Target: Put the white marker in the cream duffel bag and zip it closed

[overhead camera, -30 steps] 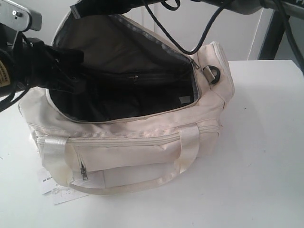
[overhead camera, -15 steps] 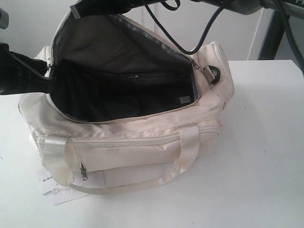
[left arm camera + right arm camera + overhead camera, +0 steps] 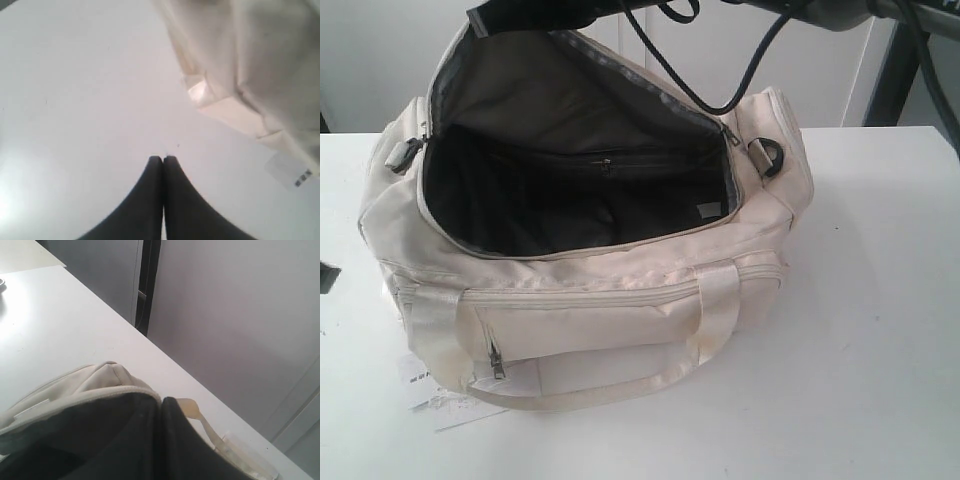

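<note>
The cream duffel bag [image 3: 620,300] lies on the white table with its top wide open, showing dark lining [image 3: 570,205]. My right gripper [image 3: 535,12] is shut on the rim of the raised flap and holds it up at the top of the exterior view. In the right wrist view the cream edge [image 3: 100,385] sits against the closed right gripper [image 3: 161,401]. My left gripper [image 3: 163,158] is shut with nothing in it, over bare table beside the bag's end [image 3: 240,75]. The white marker is not visible in any view.
A flat white paper tag [image 3: 425,385] with black print sticks out from under the bag's front left corner, and the tag [image 3: 295,172] also shows in the left wrist view. A black ring [image 3: 768,155] hangs at the bag's right end. Cables dangle above the bag.
My left arm has pulled back from the bag's open left end and gone off to the left, almost out of the exterior view. The bag and right gripper have not moved.
</note>
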You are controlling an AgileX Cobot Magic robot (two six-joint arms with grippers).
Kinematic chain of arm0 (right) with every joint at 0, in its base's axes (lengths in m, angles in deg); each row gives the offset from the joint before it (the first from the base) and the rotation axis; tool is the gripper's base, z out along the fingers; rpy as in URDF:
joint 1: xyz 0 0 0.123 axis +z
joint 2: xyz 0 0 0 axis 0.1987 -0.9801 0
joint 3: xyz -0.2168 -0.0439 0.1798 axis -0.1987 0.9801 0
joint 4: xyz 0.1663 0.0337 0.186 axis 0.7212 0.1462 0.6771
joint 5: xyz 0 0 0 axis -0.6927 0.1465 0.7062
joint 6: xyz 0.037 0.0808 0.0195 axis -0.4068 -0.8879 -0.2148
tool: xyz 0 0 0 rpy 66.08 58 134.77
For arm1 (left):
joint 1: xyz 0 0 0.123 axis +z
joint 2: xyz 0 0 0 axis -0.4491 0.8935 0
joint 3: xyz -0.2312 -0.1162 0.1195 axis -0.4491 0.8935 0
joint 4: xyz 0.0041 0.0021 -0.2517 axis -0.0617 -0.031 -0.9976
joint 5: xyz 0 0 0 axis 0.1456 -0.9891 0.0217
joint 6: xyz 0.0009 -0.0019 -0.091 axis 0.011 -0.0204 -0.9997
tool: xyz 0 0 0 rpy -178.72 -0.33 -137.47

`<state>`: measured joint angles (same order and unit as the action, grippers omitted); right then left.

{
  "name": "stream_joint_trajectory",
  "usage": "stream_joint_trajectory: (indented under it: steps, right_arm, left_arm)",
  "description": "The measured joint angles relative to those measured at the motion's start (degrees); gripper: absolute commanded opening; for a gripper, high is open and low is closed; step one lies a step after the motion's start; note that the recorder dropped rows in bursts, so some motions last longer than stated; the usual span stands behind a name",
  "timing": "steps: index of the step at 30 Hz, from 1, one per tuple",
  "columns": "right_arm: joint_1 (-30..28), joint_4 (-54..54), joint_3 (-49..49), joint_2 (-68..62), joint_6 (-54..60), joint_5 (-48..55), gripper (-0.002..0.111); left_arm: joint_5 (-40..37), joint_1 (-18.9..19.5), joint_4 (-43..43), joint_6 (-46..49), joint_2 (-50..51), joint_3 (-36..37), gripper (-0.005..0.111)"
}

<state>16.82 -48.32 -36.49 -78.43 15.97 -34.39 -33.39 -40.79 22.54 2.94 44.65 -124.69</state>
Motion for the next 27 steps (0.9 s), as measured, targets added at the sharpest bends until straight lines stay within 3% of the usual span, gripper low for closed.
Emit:
stream_joint_trajectory:
  steps: [4, 8, 20, 24, 27]
  right_arm:
    - [0.0, 0.0, 0.0, 0.0, 0.0, 0.0, 0.000]
    - [0.0, 0.0, 0.0, 0.0, 0.0, 0.0, 0.000]
    - [0.0, 0.0, 0.0, 0.0, 0.0, 0.0, 0.000]
    - [0.0, 0.0, 0.0, 0.0, 0.0, 0.0, 0.000]
    - [0.0, 0.0, 0.0, 0.0, 0.0, 0.0, 0.000]
  left_arm:
    - [-0.5, 5.1, -6.9, 3.9, 0.1, 0.0, 0.000]
    - [0.8, 9.3, -20.8, 13.1, 0.1, 0.0, 0.000]
    - [3.9, 9.9, -56.1, 35.5, -2.9, 0.0, 0.000]
    - [3.8, 11.2, -59.3, 36.8, -3.0, -1.6, 0.000]
    - [2.3, 15.3, -60.5, 36.2, 0.6, -7.6, 0.000]
